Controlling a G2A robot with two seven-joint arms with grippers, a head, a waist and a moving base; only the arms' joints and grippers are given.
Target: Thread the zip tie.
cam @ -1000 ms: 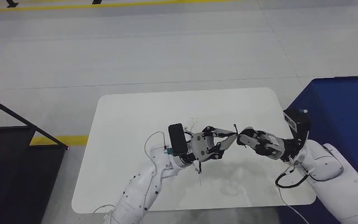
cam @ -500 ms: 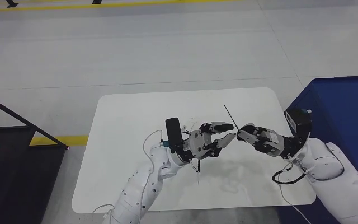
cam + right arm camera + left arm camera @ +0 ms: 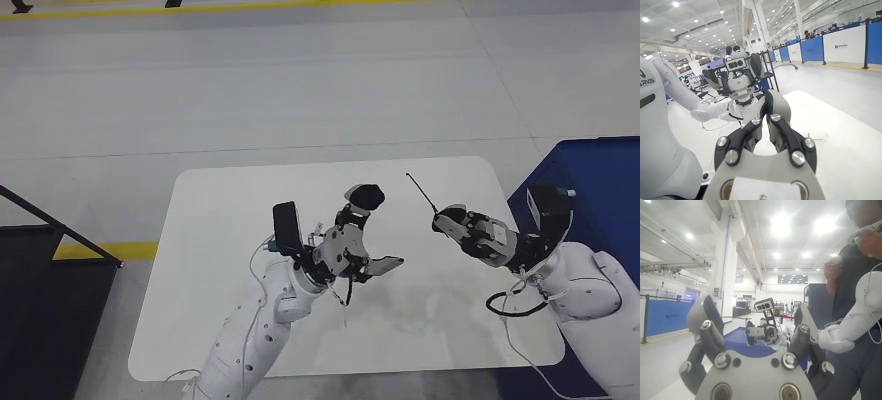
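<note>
Fingers of my left gripper [image 3: 372, 232] stand spread wide with nothing between them, raised over the middle of the white table [image 3: 220, 300]. My right gripper [image 3: 443, 218] is clenched on the zip tie [image 3: 421, 192], its 2 fingers pinching one end (the free length juts up and away, well apart from my left gripper), above the table's right part.

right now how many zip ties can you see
1. The zip tie is pinched in the shut right gripper, its free end sticking out above the table. The left gripper is open and empty. A thin strand on the table could be another.
</note>
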